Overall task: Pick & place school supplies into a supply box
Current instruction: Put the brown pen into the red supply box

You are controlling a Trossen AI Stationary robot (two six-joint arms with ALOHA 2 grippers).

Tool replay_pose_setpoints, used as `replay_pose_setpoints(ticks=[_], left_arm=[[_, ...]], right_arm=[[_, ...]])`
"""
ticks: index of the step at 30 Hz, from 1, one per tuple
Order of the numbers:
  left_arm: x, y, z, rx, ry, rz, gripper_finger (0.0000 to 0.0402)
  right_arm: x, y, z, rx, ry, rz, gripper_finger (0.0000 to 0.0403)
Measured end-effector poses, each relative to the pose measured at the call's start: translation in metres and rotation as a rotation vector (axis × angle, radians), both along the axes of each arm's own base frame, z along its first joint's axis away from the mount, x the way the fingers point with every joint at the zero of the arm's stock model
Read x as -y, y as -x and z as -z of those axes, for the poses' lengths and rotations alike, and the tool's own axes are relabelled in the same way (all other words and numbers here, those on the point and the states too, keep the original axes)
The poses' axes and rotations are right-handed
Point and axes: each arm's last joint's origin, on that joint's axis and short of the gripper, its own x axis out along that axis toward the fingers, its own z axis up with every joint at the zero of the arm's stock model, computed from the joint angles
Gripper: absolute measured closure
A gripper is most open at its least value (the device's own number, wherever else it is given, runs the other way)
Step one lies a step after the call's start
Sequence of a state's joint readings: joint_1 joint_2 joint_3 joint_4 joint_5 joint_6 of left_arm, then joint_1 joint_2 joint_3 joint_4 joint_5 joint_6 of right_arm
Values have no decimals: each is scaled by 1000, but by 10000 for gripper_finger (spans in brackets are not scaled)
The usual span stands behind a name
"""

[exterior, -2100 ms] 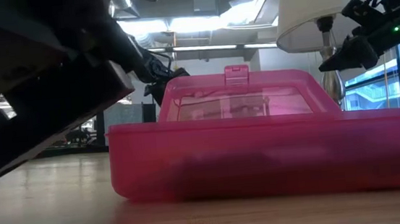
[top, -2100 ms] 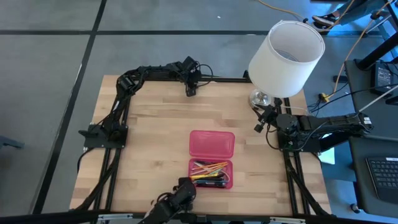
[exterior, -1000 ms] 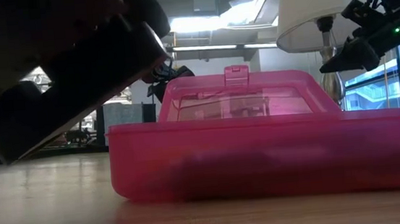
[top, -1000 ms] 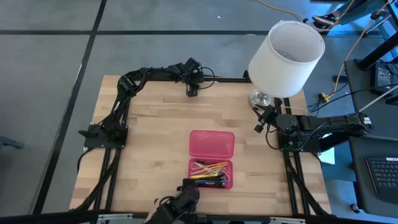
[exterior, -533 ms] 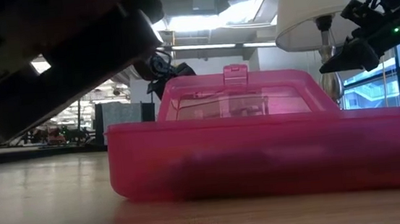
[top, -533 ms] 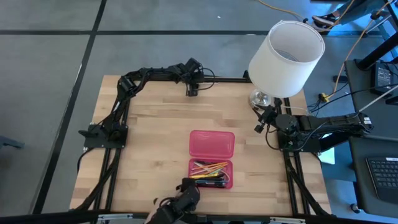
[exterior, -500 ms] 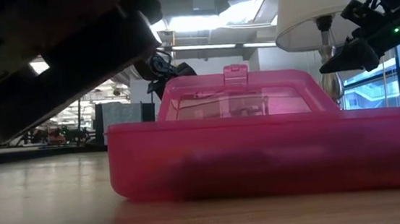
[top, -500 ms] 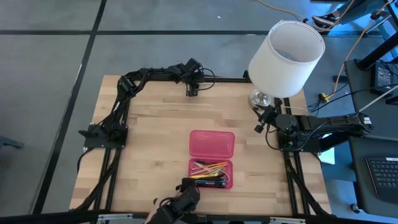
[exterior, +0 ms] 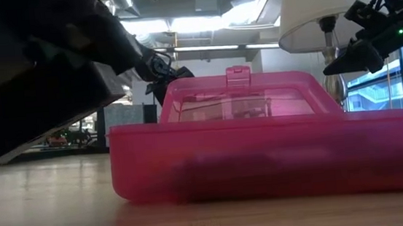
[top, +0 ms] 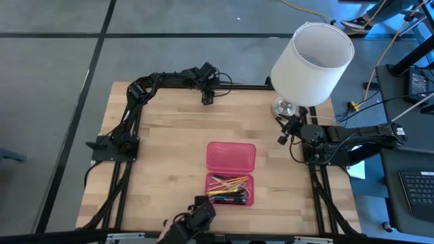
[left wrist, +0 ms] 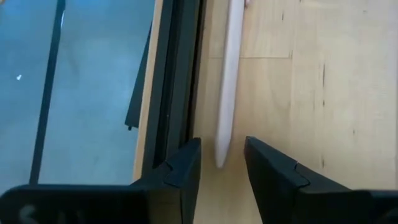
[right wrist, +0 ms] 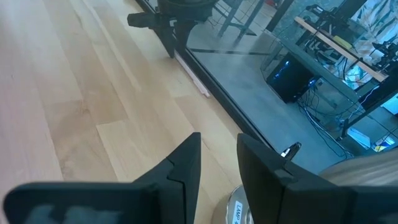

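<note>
1. Supply box [top: 230,172]: red-pink case, lid open and tilted back, in the near-centre of the table [top: 163,149]. The tray half nearer the front edge holds the school supplies [top: 228,188] – yellow, orange, green and dark pens/pencils in a loose pile.
2. Low view: box [exterior: 263,151] fills the frame, translucent pink wall, lid w/ latch tab standing behind it; contents only a dark blur through the wall.
3. One pale pencil [left wrist: 227,81] lies apart from the box, on the wood along the table's far edge, just beside the black frame rail [left wrist: 177,81].
4. Left gripper [top: 206,99] at the far edge, right over that pencil. Wrist view: fingers [left wrist: 186,174] parted, the pencil's end between them, not clamped as far as can be seen.
5. Right gripper [top: 281,137] is over the table's right side by the lamp base [top: 285,107], well apart from the box; fingers [right wrist: 183,165] apart, nothing between them.
6. Surface: light wood planks, black frame round the rim. A dark bulky object [top: 190,220], hard to make out, sits at the front edge near the box's left corner; blurred black mass at left in low view.
7. Room: grey floor w/ dark seams, white lampshade [top: 312,62] at far right corner, cables and a keyboard [top: 415,193] on the right. Low view – ceiling lights, ducts, windows behind.
</note>
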State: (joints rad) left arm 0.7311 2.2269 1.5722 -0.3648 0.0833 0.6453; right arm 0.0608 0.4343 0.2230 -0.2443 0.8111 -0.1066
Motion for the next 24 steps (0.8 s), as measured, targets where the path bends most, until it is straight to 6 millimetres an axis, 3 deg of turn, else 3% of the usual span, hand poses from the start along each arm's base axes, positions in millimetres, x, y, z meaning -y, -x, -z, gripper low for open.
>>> replay_pose_setpoints(ticks=[6, 24], left_arm=[[1, -2, 1, 36, 18, 47, 310], [5, -6, 9, 70, 124, -37, 393]], right_arm=[[0, 0, 0, -1, 0, 0, 295], [0, 0, 0, -1, 0, -1, 295]])
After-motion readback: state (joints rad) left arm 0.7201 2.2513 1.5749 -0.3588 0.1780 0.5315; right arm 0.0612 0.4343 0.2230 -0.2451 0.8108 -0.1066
